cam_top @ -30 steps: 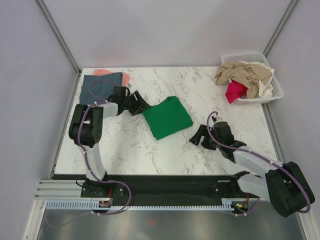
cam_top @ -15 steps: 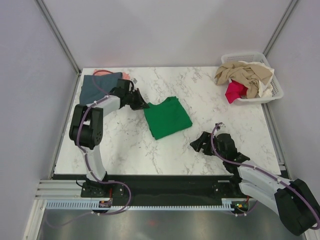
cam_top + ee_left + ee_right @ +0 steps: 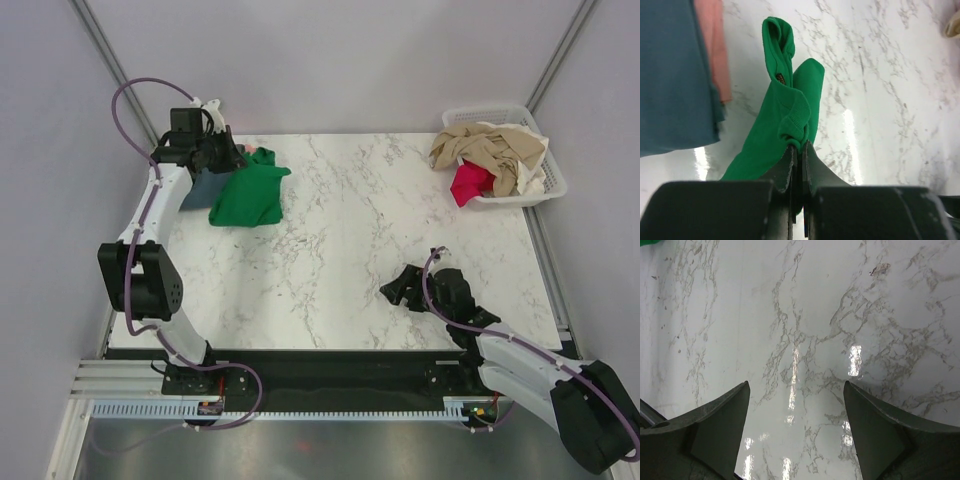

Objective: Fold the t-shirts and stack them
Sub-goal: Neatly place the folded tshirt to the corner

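Observation:
My left gripper (image 3: pixel 222 156) is shut on an edge of the bright green t-shirt (image 3: pixel 249 194) and holds it up at the table's back left corner. In the left wrist view the green t-shirt (image 3: pixel 785 112) hangs bunched from the closed left gripper (image 3: pixel 800 146). It hangs just right of the folded slate blue-grey t-shirt (image 3: pixel 670 75), which lies on a salmon pink one (image 3: pixel 715 45). The blue-grey t-shirt (image 3: pixel 203 187) shows partly behind the green cloth. My right gripper (image 3: pixel 402 288) stands open low over bare marble, as the right wrist view of the right gripper (image 3: pixel 796 386) also shows.
A white slatted basket (image 3: pixel 553 187) sits at the back right corner with crumpled beige t-shirts (image 3: pixel 490 145) and a magenta-red one (image 3: pixel 468 184) in it. Grey walls and metal rails close in the marble table (image 3: pixel 350 220) on three sides.
The left gripper shut on the green t-shirt's edge, lifted it off the middle of the table and carried it to the back left. The right arm drew back toward the near edge.

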`<state>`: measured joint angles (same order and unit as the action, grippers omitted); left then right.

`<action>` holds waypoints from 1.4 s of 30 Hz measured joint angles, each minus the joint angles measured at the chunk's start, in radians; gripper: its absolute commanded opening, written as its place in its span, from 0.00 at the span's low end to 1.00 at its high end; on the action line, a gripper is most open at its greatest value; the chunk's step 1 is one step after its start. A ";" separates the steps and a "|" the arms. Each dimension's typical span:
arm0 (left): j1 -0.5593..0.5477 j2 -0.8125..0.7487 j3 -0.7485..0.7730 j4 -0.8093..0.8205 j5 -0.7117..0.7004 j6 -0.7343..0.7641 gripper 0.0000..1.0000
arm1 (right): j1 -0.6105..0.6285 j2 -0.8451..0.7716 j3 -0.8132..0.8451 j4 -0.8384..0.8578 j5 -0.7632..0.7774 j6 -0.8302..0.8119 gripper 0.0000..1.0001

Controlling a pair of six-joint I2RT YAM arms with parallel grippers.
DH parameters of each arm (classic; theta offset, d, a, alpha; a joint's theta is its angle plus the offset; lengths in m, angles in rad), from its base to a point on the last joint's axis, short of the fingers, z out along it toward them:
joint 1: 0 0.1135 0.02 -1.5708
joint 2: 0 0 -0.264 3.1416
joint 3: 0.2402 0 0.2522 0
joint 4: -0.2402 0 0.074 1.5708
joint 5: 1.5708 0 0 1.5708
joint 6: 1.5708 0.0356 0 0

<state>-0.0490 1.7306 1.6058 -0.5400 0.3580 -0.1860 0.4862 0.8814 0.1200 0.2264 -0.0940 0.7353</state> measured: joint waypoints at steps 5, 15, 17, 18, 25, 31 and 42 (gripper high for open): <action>0.023 0.000 0.056 -0.071 -0.055 0.078 0.02 | 0.003 0.005 -0.002 0.007 -0.008 -0.006 0.84; 0.058 0.050 0.278 -0.151 -0.094 0.128 0.02 | 0.016 0.050 0.000 0.058 -0.015 -0.009 0.84; 0.073 0.071 0.319 -0.164 -0.093 0.128 0.02 | 0.016 0.053 0.002 0.059 -0.016 -0.010 0.84; 0.084 0.084 0.342 -0.172 -0.091 0.129 0.02 | 0.016 0.056 0.003 0.059 -0.017 -0.010 0.84; 0.142 0.143 0.425 -0.204 -0.058 0.128 0.02 | 0.023 0.077 0.012 0.069 -0.021 -0.018 0.84; 0.159 0.193 0.470 -0.228 -0.033 0.128 0.02 | 0.027 0.084 0.015 0.072 -0.021 -0.019 0.84; 0.180 0.401 0.694 -0.261 -0.026 0.129 0.02 | 0.032 0.095 0.020 0.074 -0.021 -0.025 0.84</action>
<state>0.1307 2.1311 2.2997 -0.8013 0.3317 -0.0570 0.5186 0.9760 0.1402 0.3004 -0.1150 0.7105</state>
